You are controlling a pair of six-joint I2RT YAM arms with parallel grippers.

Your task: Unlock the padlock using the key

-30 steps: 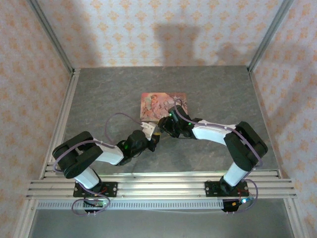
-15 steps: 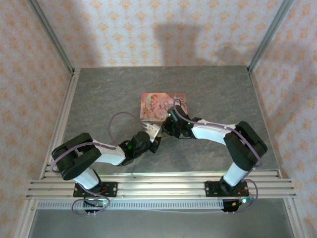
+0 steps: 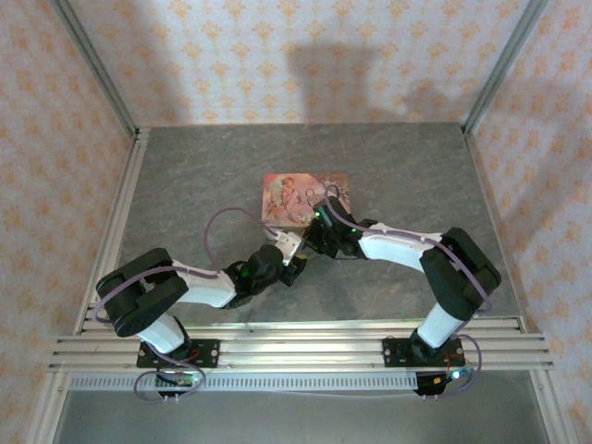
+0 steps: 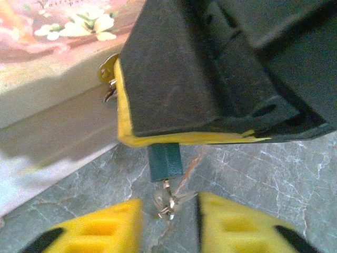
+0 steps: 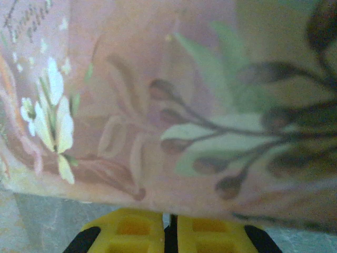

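Near the middle of the grey bench (image 3: 185,185), just below the pink picture-printed tin box (image 3: 294,194) in the top view, the two arms meet almost tip to tip. The left end effector (image 3: 294,263) sits lower left of the right end effector (image 3: 311,242), which is right at the box's lower edge.

From the left wrist, the right end effector's dark body and yellow pad fill the upper right of the frame. The padlock (image 4: 165,163) sticks out from under that pad's lower edge at frame centre, blue body showing and top hidden beneath the pad. At its lower end hangs the key (image 4: 166,196), small, silvery and blurred. The key lies in the gap of the left end effector (image 4: 169,204), whose yellow fingers (image 4: 105,232) stand apart at the bottom of the frame, and neither finger clearly touches it. A small brass hasp (image 4: 108,71) juts from the box's side at the upper left, apart from the padlock.

From the right wrist, the fingers (image 5: 131,229) are pressed together at the bottom centre with a thin dark sliver between them. They are clamped on the padlock's hidden top, with the box's flowered side close above them.
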